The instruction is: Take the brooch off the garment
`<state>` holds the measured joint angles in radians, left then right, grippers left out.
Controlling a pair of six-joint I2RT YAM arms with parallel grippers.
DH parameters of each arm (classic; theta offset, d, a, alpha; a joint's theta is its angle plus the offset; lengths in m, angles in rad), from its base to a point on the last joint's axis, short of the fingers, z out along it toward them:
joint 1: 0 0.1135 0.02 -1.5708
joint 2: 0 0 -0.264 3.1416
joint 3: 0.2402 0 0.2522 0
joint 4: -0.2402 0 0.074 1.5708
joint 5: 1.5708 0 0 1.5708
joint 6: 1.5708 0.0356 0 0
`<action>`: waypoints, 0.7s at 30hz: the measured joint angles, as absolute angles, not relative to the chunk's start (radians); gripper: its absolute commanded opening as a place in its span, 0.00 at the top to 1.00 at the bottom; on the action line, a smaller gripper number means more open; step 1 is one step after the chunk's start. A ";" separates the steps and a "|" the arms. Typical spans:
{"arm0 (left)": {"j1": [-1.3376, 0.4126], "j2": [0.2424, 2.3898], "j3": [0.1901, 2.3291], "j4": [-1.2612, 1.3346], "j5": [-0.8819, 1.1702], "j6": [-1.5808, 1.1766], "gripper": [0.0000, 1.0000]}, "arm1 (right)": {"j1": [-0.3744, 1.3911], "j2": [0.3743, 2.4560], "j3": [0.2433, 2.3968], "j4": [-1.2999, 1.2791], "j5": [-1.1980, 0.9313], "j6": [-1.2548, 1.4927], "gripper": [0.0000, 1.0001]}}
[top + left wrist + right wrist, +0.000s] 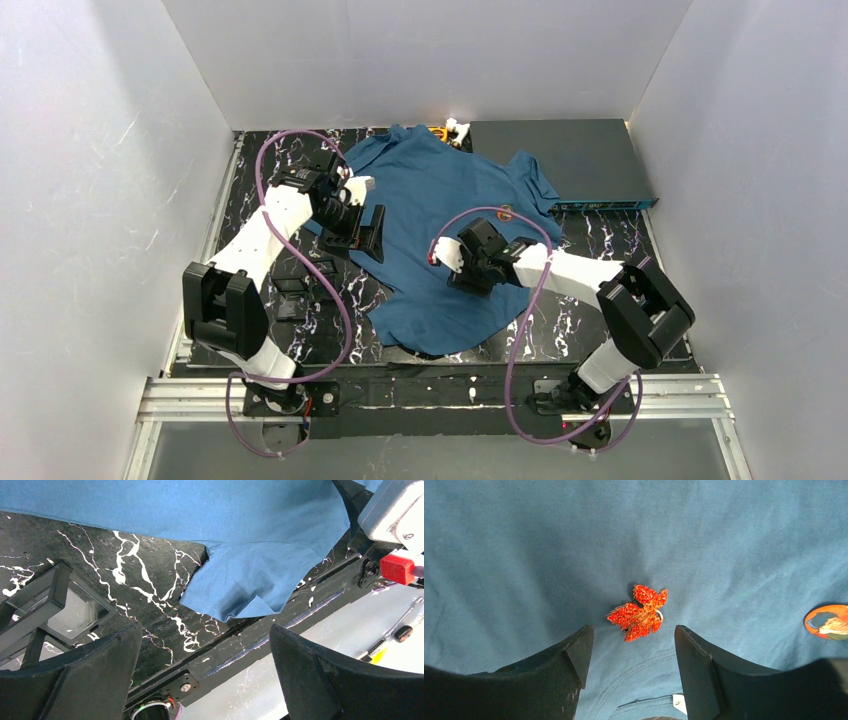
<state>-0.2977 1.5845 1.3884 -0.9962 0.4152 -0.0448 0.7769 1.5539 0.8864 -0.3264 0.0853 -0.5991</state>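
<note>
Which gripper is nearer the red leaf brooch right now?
Right. The right gripper hangs just over the red leaf brooch, jaws open; the left gripper is off at the edge of the T-shirt, away from it.

Overhead view: set high behind the arm bases at the bottom edge, angled down, far enough to show the whole marbled surface and garment. Left wrist view: low and close, looking past the left end effector across the surface to the garment along the top. Right wrist view: very near, facing down past the right end effector; cloth fills the frame. All three share the garment.
</note>
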 measured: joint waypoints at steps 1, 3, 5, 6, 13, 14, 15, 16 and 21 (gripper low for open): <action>-0.296 1.584 1.388 -0.996 0.415 -0.045 0.01 | 0.780 1.558 0.886 -0.321 0.089 -0.598 0.31; -0.295 1.584 1.388 -0.996 0.415 -0.045 0.01 | 0.783 1.567 0.886 -0.308 0.101 -0.595 0.34; -0.291 1.584 1.388 -0.996 0.415 -0.045 0.01 | 0.786 1.579 0.886 -0.293 0.115 -0.588 0.38; -0.290 1.584 1.388 -0.996 0.415 -0.045 0.01 | 0.786 1.585 0.886 -0.286 0.123 -0.583 0.39; -0.287 1.584 1.388 -0.997 0.416 -0.045 0.01 | 0.788 1.597 0.887 -0.266 0.166 -0.571 0.45; -0.286 1.584 1.388 -0.996 0.416 -0.044 0.01 | 0.788 1.597 0.887 -0.266 0.173 -0.568 0.45; -0.284 1.584 1.388 -0.997 0.416 -0.044 0.01 | 0.788 1.597 0.888 -0.266 0.176 -0.568 0.45; -0.283 1.584 1.388 -0.997 0.416 -0.044 0.01 | 0.788 1.597 0.888 -0.266 0.180 -0.567 0.46; -0.283 1.584 1.389 -0.997 0.419 -0.043 0.01 | 0.780 1.596 0.905 -0.282 0.181 -0.557 0.49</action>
